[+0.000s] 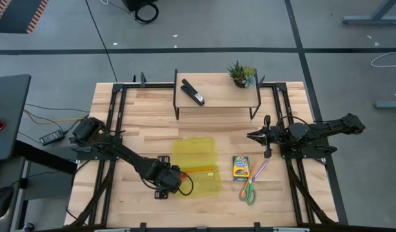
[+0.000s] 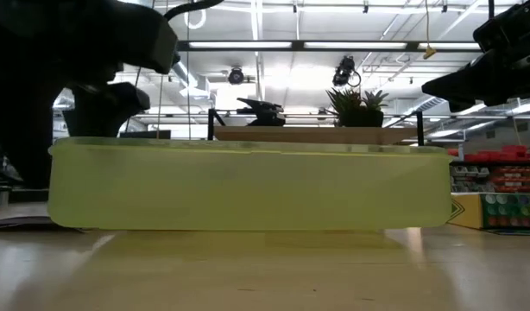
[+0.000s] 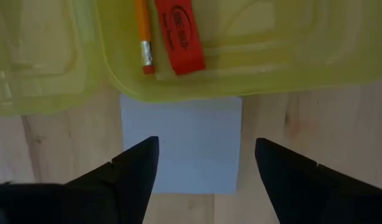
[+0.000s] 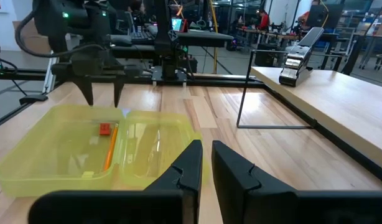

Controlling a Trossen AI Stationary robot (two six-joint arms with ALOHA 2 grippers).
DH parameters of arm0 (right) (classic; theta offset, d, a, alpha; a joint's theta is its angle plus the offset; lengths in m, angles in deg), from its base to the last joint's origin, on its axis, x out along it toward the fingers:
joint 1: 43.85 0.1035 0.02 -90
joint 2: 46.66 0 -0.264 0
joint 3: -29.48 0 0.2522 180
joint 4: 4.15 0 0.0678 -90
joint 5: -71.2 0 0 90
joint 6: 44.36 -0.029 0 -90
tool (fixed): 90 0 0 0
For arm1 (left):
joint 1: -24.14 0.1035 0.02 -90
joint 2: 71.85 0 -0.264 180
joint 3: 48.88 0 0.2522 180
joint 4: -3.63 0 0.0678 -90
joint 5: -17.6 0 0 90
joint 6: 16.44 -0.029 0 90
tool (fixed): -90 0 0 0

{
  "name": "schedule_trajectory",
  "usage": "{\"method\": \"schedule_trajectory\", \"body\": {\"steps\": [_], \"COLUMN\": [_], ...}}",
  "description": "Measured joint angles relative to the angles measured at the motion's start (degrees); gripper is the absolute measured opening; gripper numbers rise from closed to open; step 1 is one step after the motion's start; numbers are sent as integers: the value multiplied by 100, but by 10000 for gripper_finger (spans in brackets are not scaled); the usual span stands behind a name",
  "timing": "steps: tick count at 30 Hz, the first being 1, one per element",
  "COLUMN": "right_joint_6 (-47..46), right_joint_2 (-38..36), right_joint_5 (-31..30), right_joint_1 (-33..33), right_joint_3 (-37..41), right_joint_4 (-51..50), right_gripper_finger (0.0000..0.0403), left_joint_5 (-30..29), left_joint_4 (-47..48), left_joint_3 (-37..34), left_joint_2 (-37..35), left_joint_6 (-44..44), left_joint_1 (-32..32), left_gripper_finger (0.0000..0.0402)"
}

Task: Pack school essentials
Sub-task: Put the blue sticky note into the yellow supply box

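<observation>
Left gripper (image 3: 203, 168) hangs spread over the pale blue notepad (image 3: 181, 140), apparently to grasp it; right gripper (image 4: 205, 163), nearly pressed together, waits at the right.

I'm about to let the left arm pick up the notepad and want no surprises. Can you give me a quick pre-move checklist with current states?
1. Left gripper open above the pale blue notepad: ok.
2. Notepad lies flat on the table, clear of the fingers: ok.
3. Yellow case open: ok.
4. Orange pencil and red eraser already inside the case: ok.
5. Right gripper clear of the case: ok.
6. Notepad edge free of the case rim: cannot tell.
</observation>
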Motion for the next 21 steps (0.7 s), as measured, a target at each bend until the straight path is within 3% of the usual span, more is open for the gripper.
{"method": "schedule_trajectory", "body": {"steps": [6, 17, 21], "right_joint_6": [-1, -1, -1], "right_joint_2": [1, 1, 1], "right_joint_5": [-1, -1, -1], "right_joint_1": [-2, 0, 0], "right_joint_3": [0, 0, 0], "right_joint_4": [0, 0, 0], "right_gripper_finger": [42, 42, 42], "left_joint_5": [25, 54, 90], "left_joint_4": [4, 288, 310], "left_joint_3": [-20, -272, -243], "left_joint_2": [-2, -2, -2], "left_joint_6": [505, -133, 379], "left_joint_1": [94, 244, 243], "left_gripper_finger": [272, 310, 307]}}
